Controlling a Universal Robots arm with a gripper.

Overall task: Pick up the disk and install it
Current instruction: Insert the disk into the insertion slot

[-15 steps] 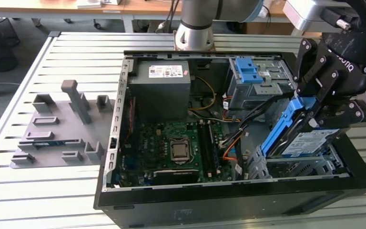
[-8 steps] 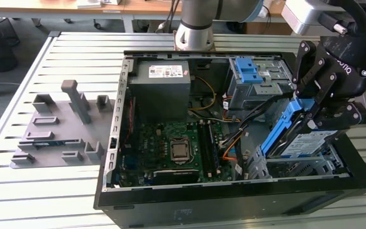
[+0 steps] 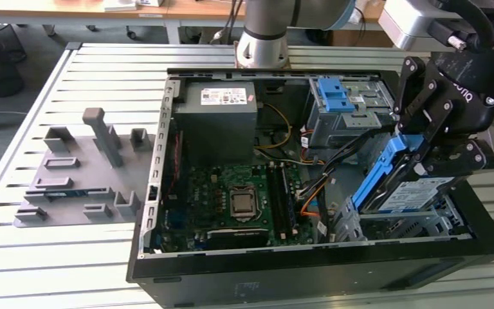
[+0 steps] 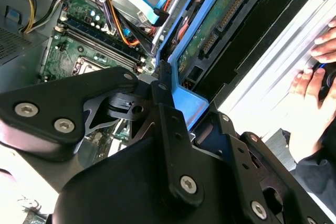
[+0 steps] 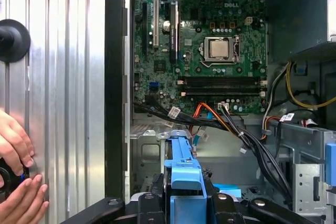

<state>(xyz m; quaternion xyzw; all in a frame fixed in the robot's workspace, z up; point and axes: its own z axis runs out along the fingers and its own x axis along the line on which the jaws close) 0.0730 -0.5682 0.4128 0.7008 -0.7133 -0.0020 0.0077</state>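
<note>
gripper [image 3: 424, 156]: clamped on the disk's blue carrier frame
disk [image 3: 419, 193]: held upright, lower end entering the drive bay [image 3: 406, 226]
risk: likely jamming on bay rails through any misalignment; snagging cables [image 5: 251, 142] just beside

The motherboard [image 3: 238, 196] at the middle of the exterior view lies open from above. Cables [image 3: 311, 187] crowd the gap toward the exterior view's lower right, where the gripper [image 3: 431, 161], clamped on the disk [image 3: 410, 190], stands over the drive bay [image 3: 401, 224].

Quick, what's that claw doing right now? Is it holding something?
Gripper: jaws shut on the disk, which is upright over the open computer case.
</note>
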